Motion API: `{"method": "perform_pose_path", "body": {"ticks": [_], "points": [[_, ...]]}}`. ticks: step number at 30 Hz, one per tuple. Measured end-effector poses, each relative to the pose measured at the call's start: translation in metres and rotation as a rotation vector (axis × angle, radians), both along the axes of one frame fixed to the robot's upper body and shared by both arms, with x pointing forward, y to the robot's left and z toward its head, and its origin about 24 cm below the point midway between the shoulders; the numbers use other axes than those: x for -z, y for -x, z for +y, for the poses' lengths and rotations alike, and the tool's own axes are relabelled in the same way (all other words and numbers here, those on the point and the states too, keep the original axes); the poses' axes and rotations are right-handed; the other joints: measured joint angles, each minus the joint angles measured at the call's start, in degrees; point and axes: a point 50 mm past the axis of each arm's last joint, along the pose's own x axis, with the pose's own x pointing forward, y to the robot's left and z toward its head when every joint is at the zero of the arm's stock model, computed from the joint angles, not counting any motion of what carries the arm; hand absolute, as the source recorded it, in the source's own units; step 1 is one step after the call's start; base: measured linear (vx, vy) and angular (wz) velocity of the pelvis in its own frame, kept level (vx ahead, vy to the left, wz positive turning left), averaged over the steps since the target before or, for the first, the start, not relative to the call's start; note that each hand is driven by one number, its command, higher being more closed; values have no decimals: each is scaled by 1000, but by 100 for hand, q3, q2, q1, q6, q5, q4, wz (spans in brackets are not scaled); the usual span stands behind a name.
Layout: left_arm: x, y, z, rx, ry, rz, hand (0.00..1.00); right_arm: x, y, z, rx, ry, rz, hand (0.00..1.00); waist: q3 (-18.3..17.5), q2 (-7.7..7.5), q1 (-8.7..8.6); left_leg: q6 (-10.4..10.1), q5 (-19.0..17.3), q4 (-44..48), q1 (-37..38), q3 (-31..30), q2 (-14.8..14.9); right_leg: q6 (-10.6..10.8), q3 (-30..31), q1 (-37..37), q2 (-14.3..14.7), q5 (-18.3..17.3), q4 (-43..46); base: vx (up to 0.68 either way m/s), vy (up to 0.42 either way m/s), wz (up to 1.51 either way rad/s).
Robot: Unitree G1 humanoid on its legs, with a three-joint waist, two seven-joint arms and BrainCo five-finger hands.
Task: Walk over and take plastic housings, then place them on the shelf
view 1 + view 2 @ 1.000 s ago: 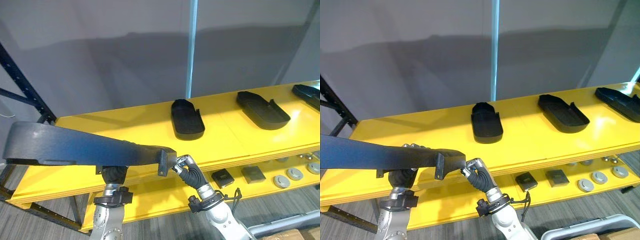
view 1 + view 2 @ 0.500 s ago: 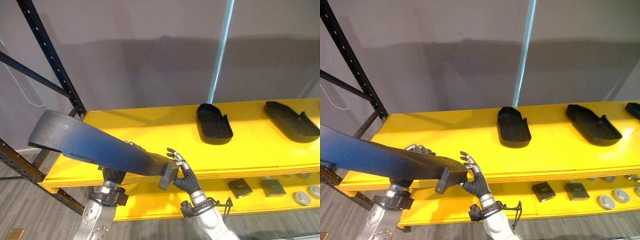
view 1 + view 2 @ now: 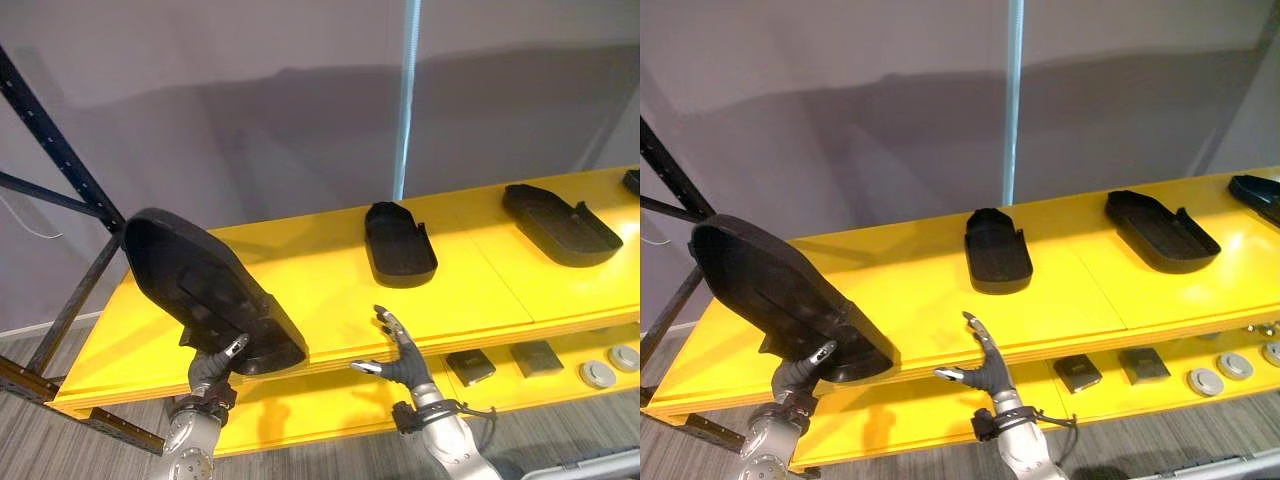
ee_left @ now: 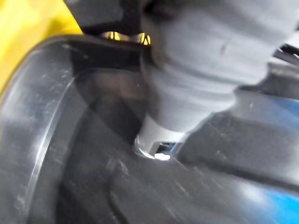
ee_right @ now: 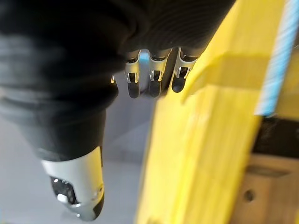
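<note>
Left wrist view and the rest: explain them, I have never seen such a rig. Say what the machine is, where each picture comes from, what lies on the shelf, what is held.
This is a humanoid robot with two arms, each ending in a hand with silver fingers. The two eye views come from a camera on its head; each wrist view comes from a camera on that arm. The left hand grips a large plastic housing from below, tilted over the front of the yellow shelf. The right hand is open and holds nothing. Three similar housings lie farther right on the shelf; small parts lie on the lower shelf.
</note>
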Motion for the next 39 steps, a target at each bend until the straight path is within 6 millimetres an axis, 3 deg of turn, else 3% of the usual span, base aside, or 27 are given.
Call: {"method": "perform_pose_path", "body": {"ticks": [4, 6, 7, 10, 15, 17, 21, 31, 32, 34, 39], "points": [[-2, -7, 68, -185, -92, 99, 100, -5, 11, -1, -58, 6, -1, 0, 218, 55, -219, -39, -25, 114, -72, 281, 47, -28, 343, -420, -7, -154, 477, -74, -5, -36], [-12, -11, 85, -217, -121, 98, 100, -5, 15, -3, -70, 14, 5, 0, 280, 57, -285, -48, -18, 169, -215, 316, 54, -39, 410, -642, -16, -189, 633, -76, -10, -18], [-28, -19, 96, -242, -132, 66, 100, -5, 16, -5, -78, 28, 4, 0, 442, 61, -305, -78, 15, 172, -302, 364, 52, -56, 456, -806, -28, -201, 747, -92, -6, -9], [-53, -35, 110, -262, -149, 41, 100, -4, 19, -6, -96, 41, 13, 0, 690, 79, -316, -92, 74, 164, -430, 429, 34, -70, 570, -1058, -41, -209, 933, -73, 7, -11], [-76, -46, 119, -191, -178, 45, 100, -9, 24, 2, -148, 17, 3, 0, 931, 119, -337, -159, 179, 139, -614, 425, 4, -80, 592, -1348, -87, -244, 1189, -37, 6, 0], [-76, -47, 118, -138, -203, 57, 100, -15, 26, 7, -172, 7, -17, 0, 1071, 137, -331, -221, 239, 99, -619, 405, 5, -101, 581, -1385, -91, -264, 1239, -51, -16, 4], [-81, -46, 120, -60, -300, 68, 100, -20, 27, 10, -206, 24, -32, 0, 1292, 240, -324, -159, 352, -54, -645, 397, -8, -105, 572, -1497, -82, -315, 1298, -52, 1, 3], [-100, -44, 129, 27, -427, 78, 100, -23, 22, 9, -223, 34, -30, 0, 1494, 271, -319, -179, 442, -94, -868, 356, -73, -109, 576, -1791, -145, -346, 1442, -26, 10, 3], [-99, -44, 130, 27, -438, 87, 0, -23, 22, 9, -224, 37, -30, 0, 1495, 272, -319, -181, 443, -94, -884, 356, -73, -109, 578, -1810, -145, -347, 1445, 0, 0, 0], [-104, -42, 136, 8, -521, 123, 0, -24, 22, 7, -228, 48, -30, 0, 1499, 271, -315, -206, 466, -94, -1002, 354, -79, -111, 585, -1942, -155, -348, 1481, -4, 1, 2], [-107, -37, 151, -33, -534, 176, 0, -24, 22, 6, -226, 29, -20, 0, 1576, 272, -325, -241, 492, -94, -1010, 338, -81, -134, 593, -1976, -160, -322, 1521, 0, 0, 0]]}}
